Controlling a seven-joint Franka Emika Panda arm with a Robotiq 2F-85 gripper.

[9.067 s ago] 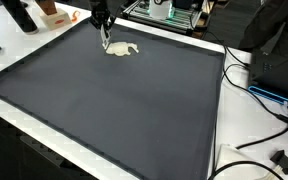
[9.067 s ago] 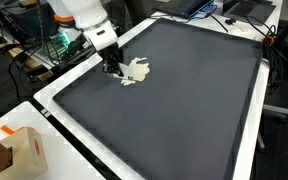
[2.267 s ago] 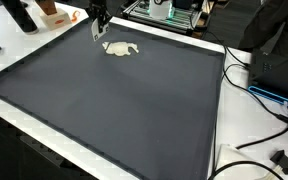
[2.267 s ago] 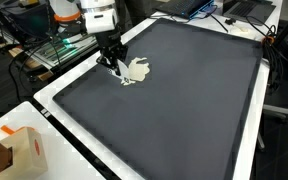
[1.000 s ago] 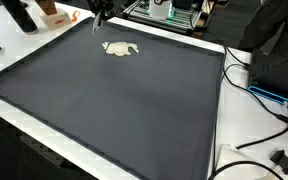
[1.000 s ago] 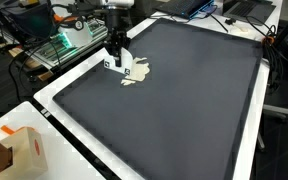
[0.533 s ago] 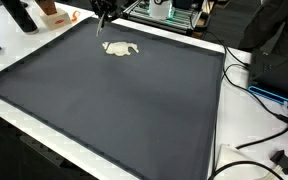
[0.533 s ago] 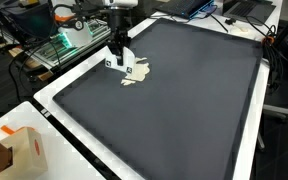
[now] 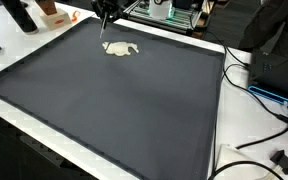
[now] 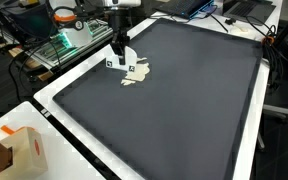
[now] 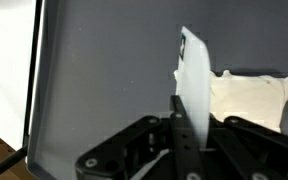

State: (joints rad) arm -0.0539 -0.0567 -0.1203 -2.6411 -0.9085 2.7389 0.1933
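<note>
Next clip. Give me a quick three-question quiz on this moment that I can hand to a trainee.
1. True or false: the claw is shut on a white scraper.
2. Where on the dark mat does the dough lie? A: at the mat's middle. B: close to one edge. C: hanging off a corner.
3. In the wrist view, does the gripped scraper stand upright or lie flat?

Key: 1 true; 2 B; 3 upright.

Gripper (image 10: 117,58) raised, fingers pinched together
</note>
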